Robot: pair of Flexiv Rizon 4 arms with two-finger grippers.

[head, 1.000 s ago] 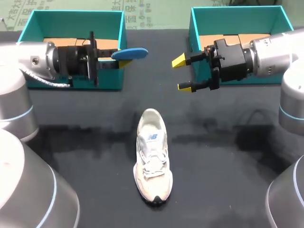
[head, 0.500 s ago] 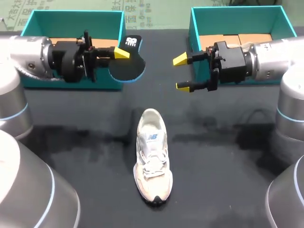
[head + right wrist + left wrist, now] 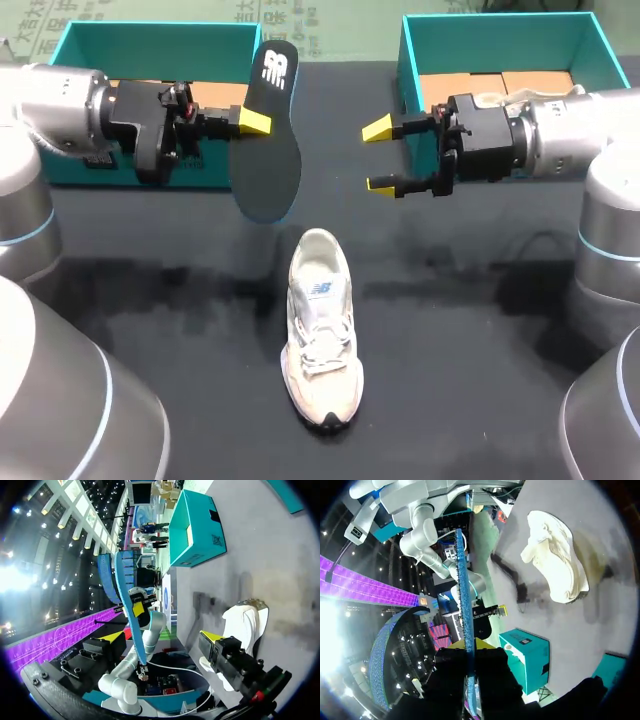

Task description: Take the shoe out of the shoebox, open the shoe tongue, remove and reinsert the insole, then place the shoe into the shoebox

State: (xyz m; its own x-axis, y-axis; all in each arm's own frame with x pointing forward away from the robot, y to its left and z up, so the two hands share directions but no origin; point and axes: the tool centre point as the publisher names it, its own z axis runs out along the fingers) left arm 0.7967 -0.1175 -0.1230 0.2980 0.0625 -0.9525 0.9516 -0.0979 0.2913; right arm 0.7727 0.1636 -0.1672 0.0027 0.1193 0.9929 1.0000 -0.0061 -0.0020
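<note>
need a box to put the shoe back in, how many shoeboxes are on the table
2. The left shoebox sits at the far left, the right shoebox at the far right; both open. None seems hidden.

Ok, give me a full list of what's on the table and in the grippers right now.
shoe: one, white, lying on the table near the middle, toe towards the robot, touched by neither gripper.
insole: one, black with a blue edge, held up above the table, beyond the shoe.
shoeboxes: two, teal, open, at the far side: left shoebox, right shoebox.
table: one, dark top.
left gripper: yellow tips, shut on the insole.
right gripper: yellow tips, open, empty, in front of the right shoebox.
</note>
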